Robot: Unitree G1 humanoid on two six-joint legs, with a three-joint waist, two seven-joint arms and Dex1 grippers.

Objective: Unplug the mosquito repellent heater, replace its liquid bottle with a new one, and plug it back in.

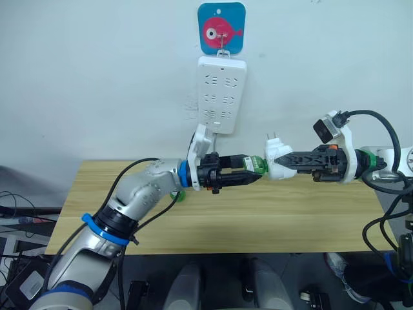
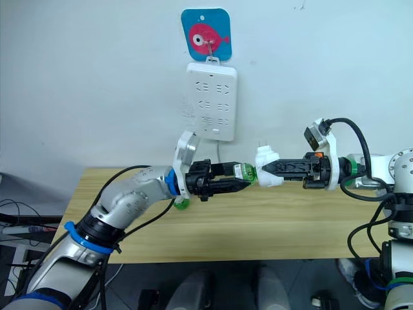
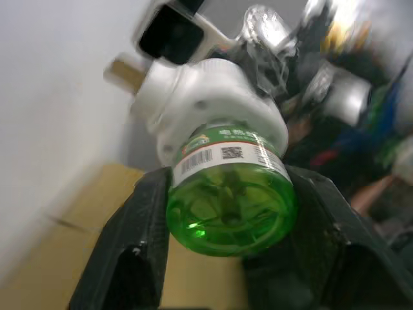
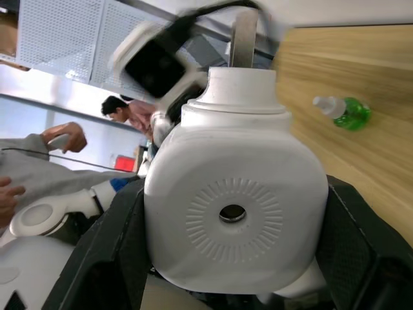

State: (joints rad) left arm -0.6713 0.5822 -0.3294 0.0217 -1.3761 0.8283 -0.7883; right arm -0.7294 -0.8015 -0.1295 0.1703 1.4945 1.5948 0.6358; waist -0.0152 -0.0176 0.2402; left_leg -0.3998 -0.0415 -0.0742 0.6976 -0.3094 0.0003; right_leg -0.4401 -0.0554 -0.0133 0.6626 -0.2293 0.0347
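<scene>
A wooden table [image 1: 310, 219] is standing against a white wall [image 1: 97, 77]. A white power strip [image 1: 221, 93] is hanging upright on the wall from a hook on a blue plaque [image 1: 221, 27] bearing a pink fish. Black cables [image 1: 16, 206] are lying on the floor beside the table's left end. In the right wrist view, a person [image 4: 126, 111] is showing in the background near a perforated panel [image 4: 61, 32].

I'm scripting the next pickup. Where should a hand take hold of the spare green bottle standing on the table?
Probably around the round green body of the spare bottle, coming from above. It stands upright on the table, so its curved flanks are exposed, while its narrow white neck offers less to clamp. Both hands are now occupied.
</scene>
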